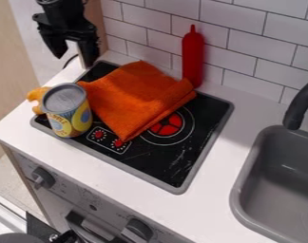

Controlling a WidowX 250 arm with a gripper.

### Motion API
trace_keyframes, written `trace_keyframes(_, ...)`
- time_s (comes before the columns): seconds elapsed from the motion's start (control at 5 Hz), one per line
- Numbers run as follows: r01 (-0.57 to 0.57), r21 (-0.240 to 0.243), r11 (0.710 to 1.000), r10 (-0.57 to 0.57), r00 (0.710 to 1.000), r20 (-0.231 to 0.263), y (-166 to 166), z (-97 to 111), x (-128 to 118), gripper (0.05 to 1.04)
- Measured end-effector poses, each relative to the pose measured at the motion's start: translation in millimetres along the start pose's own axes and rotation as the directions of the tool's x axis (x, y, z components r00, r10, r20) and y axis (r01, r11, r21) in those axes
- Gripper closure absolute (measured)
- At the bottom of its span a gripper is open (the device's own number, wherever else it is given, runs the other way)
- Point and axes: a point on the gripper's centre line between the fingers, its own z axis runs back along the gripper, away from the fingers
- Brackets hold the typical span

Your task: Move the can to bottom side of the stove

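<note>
The can [68, 113] stands upright at the left near corner of the stove [155, 166], with the orange cloth [132, 97] just beside it on the right and a yellow toy [36, 97] close behind its left side. Our jaws [74, 55] hang at the far left, well apart from the can, wide and holding nothing.

The step in hand, we judge, is getting a square grip on the can. We should come in above its rim, centre the jaws over it and only then go down, since it looks broad enough to leave us little spare room. One side wants to slip between can and cloth without pinching a fold; the other should clear the toy. If we close off-centre, the can may tip or skid. Once it is firm, we lift it a little, keep it level and carry it right along the near edge, setting it down gently.
</note>
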Motion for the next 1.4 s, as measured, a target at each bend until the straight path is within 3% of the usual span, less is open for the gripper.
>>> trace_keyframes(0.2, 0.009, -0.022, 1.0, -0.01, 0.999, -0.031, 6, -5, -5, 0.085)
trace_keyframes(1.0, -0.011, 0.025, 1.0, 0.011, 1.0, 0.008, -6, -30, -6, 0.085)
trace_keyframes(1.4, -0.102, 0.088, 0.991, 0.101, 0.995, 0.011, -15, -46, -16, 0.085)
